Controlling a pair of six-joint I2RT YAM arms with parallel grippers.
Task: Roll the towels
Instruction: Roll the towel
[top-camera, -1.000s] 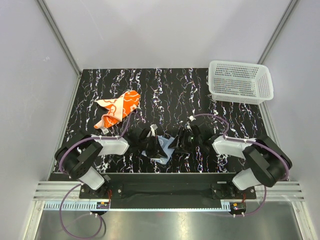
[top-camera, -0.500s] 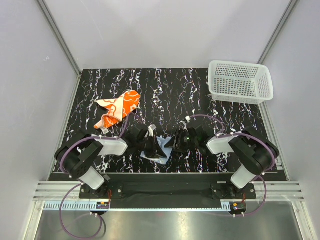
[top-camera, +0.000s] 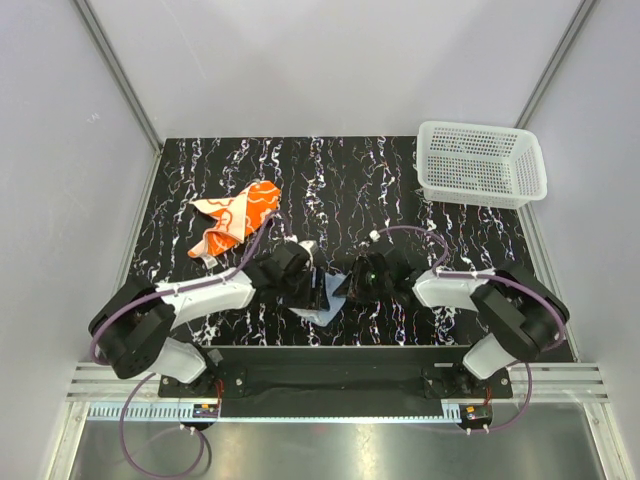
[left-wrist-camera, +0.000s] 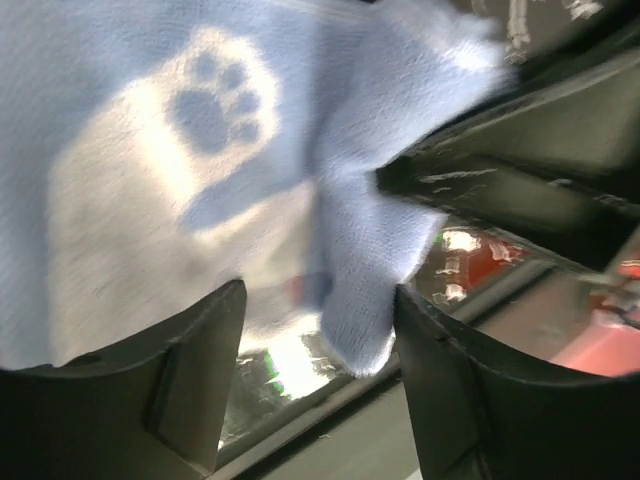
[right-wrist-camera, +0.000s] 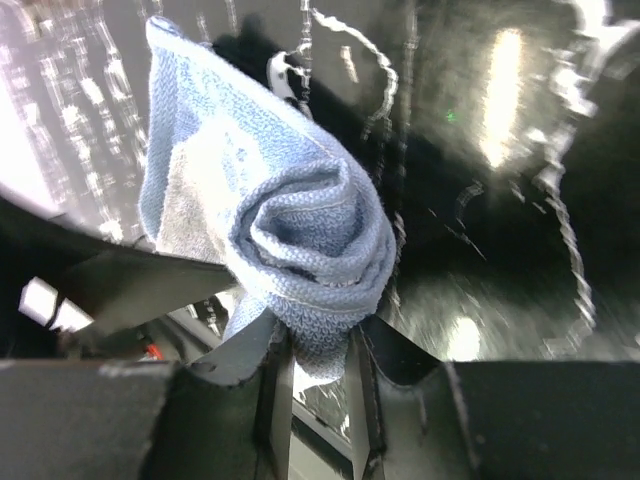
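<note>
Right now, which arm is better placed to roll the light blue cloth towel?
Right, probably: the right gripper pinches the rolled light blue cloth towel; the left gripper is open.

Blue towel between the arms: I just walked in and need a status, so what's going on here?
Both arms are working on the light blue towel at the near middle of the table. The right gripper is pinched shut on a loosely coiled end of it. The left gripper is open, with a strip of the cloth hanging between its fingers. The orange towel lies crumpled at the far left, untouched; the white basket sits far right.
</note>
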